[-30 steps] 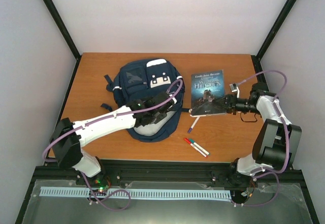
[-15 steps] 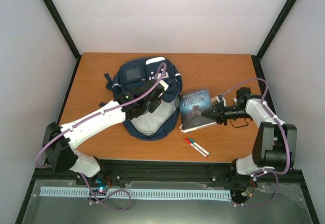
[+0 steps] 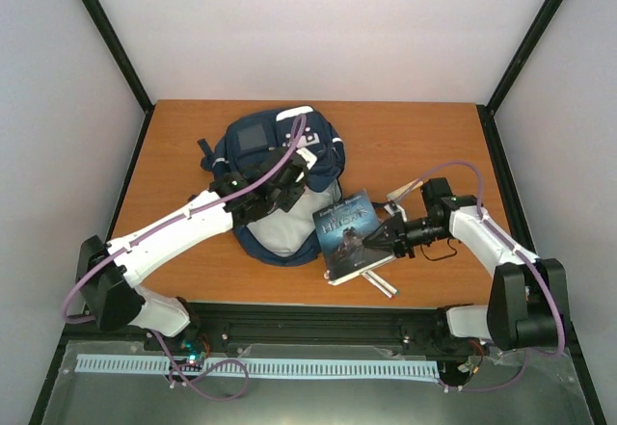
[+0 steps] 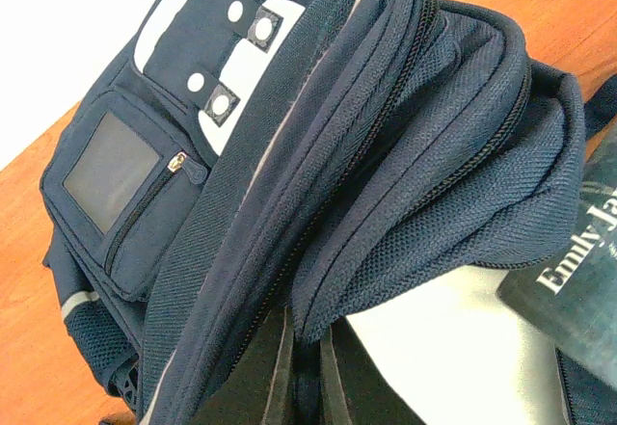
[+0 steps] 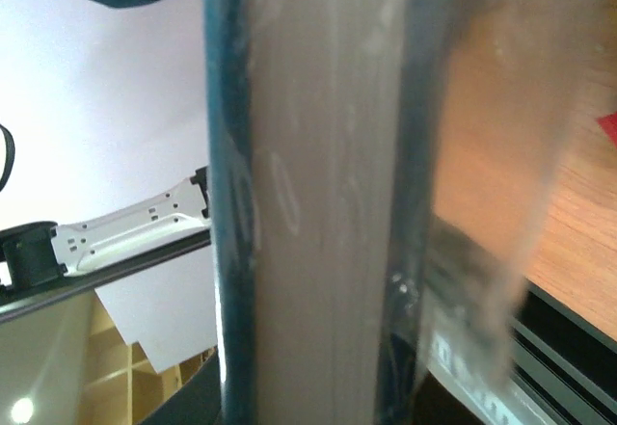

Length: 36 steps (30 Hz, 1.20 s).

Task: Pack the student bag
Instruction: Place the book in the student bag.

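Observation:
The student bag (image 3: 260, 146), navy with a white front patch, lies at the table's left centre. Its mouth faces the near edge and shows a pale lining (image 3: 284, 227). My left gripper (image 3: 286, 182) is shut on the bag's upper flap and holds it up. In the left wrist view the navy flap (image 4: 405, 155) is pinched between my dark fingers (image 4: 359, 379). A dark hardcover book (image 3: 347, 234) hangs tilted just right of the opening, with my right gripper (image 3: 384, 239) shut on its right edge. Its page edge (image 5: 318, 203) fills the right wrist view.
Two markers poke out from under the book near the table's front edge. The book's corner (image 4: 578, 271) shows beside the bag's lining (image 4: 453, 348) in the left wrist view. Bare wooden table (image 3: 424, 146) lies behind and to the right.
My right arm has carried the book leftward and nearer, from the right of the table to the bag's mouth. My left gripper has pulled the flap up and back, widening the opening.

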Each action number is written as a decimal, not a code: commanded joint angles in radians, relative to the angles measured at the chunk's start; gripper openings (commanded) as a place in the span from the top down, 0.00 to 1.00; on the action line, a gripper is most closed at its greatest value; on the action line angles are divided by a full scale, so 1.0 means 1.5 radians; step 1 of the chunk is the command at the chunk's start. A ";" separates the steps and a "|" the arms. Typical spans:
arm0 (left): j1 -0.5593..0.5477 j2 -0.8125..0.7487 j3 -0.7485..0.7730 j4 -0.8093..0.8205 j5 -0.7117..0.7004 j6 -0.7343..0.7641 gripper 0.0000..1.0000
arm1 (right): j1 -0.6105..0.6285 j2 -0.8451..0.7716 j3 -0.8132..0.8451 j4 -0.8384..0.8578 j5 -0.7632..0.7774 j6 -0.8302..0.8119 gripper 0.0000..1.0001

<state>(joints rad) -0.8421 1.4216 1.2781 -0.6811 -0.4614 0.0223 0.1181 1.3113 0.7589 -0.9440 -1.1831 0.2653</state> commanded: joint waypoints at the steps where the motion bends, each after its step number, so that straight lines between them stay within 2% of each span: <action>1: 0.003 -0.049 0.045 0.064 0.003 -0.021 0.99 | 0.043 -0.014 -0.005 0.111 -0.097 0.037 0.97; 5: 0.003 -0.067 0.040 0.081 0.017 -0.027 0.99 | 0.074 0.005 -0.029 0.219 -0.134 0.070 0.97; 10: 0.004 -0.086 0.030 0.097 0.023 -0.030 0.99 | 0.122 0.070 0.031 0.229 -0.156 0.009 0.97; 18: 0.005 -0.144 -0.027 0.175 0.040 -0.023 0.99 | 0.170 0.218 0.180 0.162 -0.180 -0.086 0.97; 27: 0.012 -0.152 -0.033 0.186 0.067 -0.027 0.99 | 0.217 0.294 0.293 0.123 -0.144 -0.072 0.97; 30: 0.012 -0.152 -0.037 0.189 0.070 -0.031 0.99 | 0.217 0.317 0.335 0.132 -0.126 -0.047 0.97; 36: 0.014 -0.152 -0.046 0.198 0.075 -0.033 0.99 | 0.218 0.325 0.331 0.315 -0.059 0.125 0.97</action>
<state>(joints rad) -0.8242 1.2381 1.1797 -0.5579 -0.3626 -0.0044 0.4393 1.8065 1.2221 -0.6941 -1.2587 0.2977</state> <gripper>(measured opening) 0.052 0.211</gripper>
